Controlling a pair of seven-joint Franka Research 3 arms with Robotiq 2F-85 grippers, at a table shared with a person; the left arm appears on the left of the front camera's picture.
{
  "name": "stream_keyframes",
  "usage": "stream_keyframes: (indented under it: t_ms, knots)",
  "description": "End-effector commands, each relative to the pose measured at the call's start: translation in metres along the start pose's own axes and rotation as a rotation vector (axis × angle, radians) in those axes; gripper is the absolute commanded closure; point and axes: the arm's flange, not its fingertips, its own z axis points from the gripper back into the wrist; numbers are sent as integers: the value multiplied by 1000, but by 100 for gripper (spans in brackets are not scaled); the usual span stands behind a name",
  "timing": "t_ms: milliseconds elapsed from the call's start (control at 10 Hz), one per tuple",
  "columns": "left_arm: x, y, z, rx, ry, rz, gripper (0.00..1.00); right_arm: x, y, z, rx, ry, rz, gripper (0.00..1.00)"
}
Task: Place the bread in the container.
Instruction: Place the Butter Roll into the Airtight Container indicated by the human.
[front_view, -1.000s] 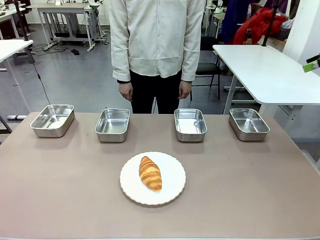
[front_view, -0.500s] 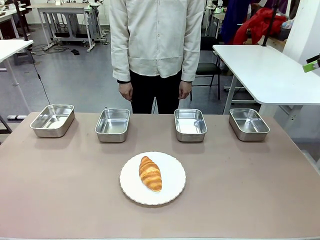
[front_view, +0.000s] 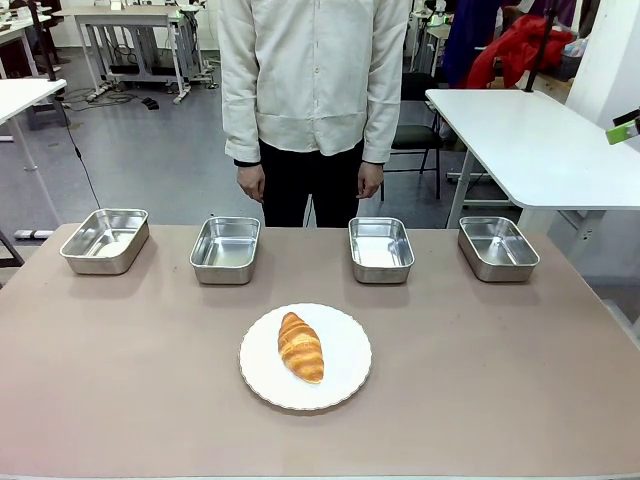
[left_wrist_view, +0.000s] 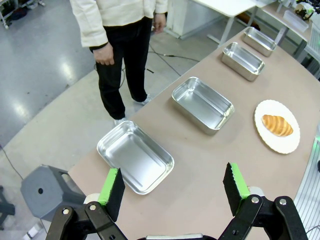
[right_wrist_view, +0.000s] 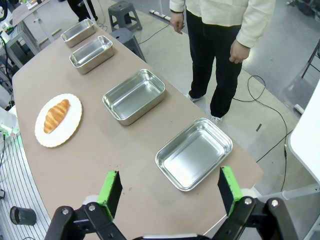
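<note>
Across a brown table (front_view: 120, 400), four shiny steel trays are lined up in a row along the far side. Counted from the robot's left, they are the first tray (front_view: 100, 262), the second tray (front_view: 222, 273), the third tray (front_view: 380, 273) and the fourth tray (front_view: 500, 272). All four are seen to be bare inside, and gaps are left between them.

Nearer to the robot, a round white plate (front_view: 350, 378) is set in the middle of the table, in front of the gap between the second and third trays. The bread (front_view: 301, 347) is laid on the plate, a bit left of its middle, with one tip turned toward the trays. It is touched by nothing but the plate.

A person (front_view: 315, 70) in a pale shirt is seen standing at the far side. One hand (front_view: 251, 183) and the other hand (front_view: 370, 180) are hung down, apart from the table.

The left gripper (left_wrist_view: 174, 185) is held high near the left end of the table. Its jaws are spread wide and nothing is between them. The right gripper (right_wrist_view: 170, 190) is held high near the right end. Its jaws are spread wide too, and nothing is gripped.
</note>
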Motion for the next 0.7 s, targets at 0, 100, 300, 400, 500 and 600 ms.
stream_keyframes:
  t_ms: [0,100,300,400,500,600]
  knots:
    - [-1,1,3,-11,-9,-13,0,1,1,0,3,-5,3,0]
    - [-1,1,3,-11,-9,-13,0,1,1,0,3,-5,3,0]
    - [-1,1,3,-11,-9,-13,0,1,1,0,3,-5,3,0]
    - [-1,1,3,-11,-9,-13,0,1,1,0,3,-5,3,0]
    - [-1,1,3,-11,-9,-13,0,1,1,0,3,-5,3,0]
    - [-1,1,3,-11,-9,-13,0,1,1,0,3,-5,3,0]
